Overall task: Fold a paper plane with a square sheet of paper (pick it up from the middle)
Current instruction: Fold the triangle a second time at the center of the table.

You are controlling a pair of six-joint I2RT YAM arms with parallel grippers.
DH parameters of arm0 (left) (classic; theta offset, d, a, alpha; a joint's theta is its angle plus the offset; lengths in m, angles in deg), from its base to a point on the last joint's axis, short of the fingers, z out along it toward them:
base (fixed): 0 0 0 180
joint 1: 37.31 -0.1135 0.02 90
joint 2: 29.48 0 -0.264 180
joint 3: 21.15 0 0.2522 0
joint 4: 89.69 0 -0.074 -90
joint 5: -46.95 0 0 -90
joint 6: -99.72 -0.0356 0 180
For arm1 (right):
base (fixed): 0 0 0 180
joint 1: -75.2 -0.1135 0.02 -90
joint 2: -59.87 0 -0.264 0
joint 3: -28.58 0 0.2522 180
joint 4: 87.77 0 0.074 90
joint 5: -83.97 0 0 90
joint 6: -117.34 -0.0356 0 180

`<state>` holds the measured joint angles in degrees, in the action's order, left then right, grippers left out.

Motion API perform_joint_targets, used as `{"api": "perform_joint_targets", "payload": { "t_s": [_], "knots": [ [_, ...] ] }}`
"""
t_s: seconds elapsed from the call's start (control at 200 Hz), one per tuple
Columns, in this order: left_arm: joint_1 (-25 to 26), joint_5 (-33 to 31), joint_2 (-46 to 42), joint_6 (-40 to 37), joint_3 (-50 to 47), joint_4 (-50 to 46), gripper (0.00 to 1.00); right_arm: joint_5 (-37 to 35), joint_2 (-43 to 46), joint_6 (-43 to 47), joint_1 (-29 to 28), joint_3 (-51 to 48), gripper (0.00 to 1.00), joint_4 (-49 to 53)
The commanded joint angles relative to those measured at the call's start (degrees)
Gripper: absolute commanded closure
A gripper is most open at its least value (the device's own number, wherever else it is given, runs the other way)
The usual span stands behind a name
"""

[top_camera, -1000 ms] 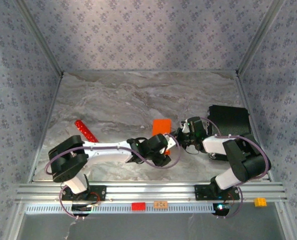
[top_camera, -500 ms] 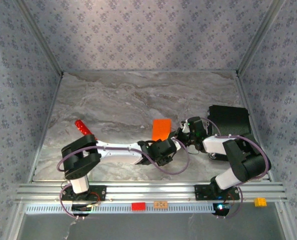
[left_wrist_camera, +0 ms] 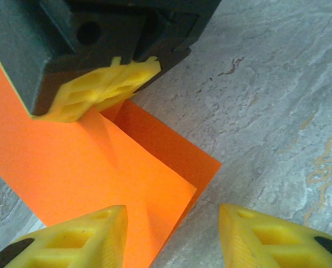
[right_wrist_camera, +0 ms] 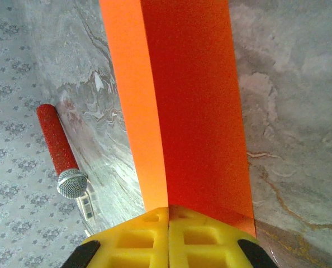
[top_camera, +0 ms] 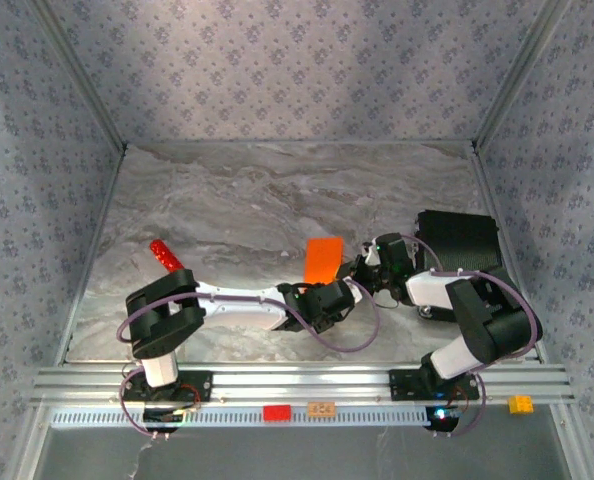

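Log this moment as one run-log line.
orange paper: partly folded | right gripper: shut on orange paper | left gripper: open, at its corner

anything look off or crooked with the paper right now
Yes. The folded paper, pinched in the right fingers, is askew: in the left wrist view the lower layer's corner pokes out past the upper flap. A red cylinder also lies loose on the table, left side.
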<state>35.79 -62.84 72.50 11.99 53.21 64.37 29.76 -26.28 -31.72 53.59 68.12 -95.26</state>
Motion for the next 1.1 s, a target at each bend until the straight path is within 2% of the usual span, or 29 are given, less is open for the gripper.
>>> {"api": "perform_joint_targets", "payload": {
  "t_s": [0.0,0.105,0.335,0.5,0.625,0.735,0.884,0.944,1.024,1.094],
  "knots": [
    [0.47,-0.73,-2.76,0.63,-0.56,0.63,0.60,-0.19,0.66,-0.56,0.42,0.37,0.91,0.87],
    [0.51,-0.62,-3.87,1.49,-1.62,1.68,0.65,-0.29,0.79,-0.52,0.56,0.19,0.89,1.11],
    [-0.40,1.08,-4.55,3.43,-2.23,1.91,0.83,-0.99,2.30,0.10,0.92,-0.26,0.85,2.47],
    [-2.84,6.69,-6.08,5.43,-3.09,2.70,0.91,-2.43,5.36,1.41,1.90,-0.78,0.78,6.32],
    [-6.35,14.05,-7.76,8.46,-4.57,4.03,0.96,-3.98,9.12,3.46,2.81,-1.12,0.76,11.23],
    [-7.45,16.22,-8.85,9.10,-5.73,4.65,0.95,-2.39,10.99,4.53,3.00,-1.14,0.76,11.50],
    [-8.35,15.47,-10.29,11.84,-7.08,5.86,0.90,-1.79,9.93,4.49,2.63,-0.47,0.76,10.52],
    [-10.63,18.15,-10.64,14.98,-7.34,6.62,0.82,-2.81,9.13,4.41,2.61,-0.35,0.76,11.30],
    [-14.70,24.10,-9.97,18.05,-6.59,7.14,0.77,-2.99,8.30,4.48,2.12,-0.47,0.75,11.06],
    [-18.86,29.95,-7.87,21.11,-4.64,7.48,0.78,-3.42,7.89,4.68,1.61,-0.56,0.75,11.15]
  ]
}}
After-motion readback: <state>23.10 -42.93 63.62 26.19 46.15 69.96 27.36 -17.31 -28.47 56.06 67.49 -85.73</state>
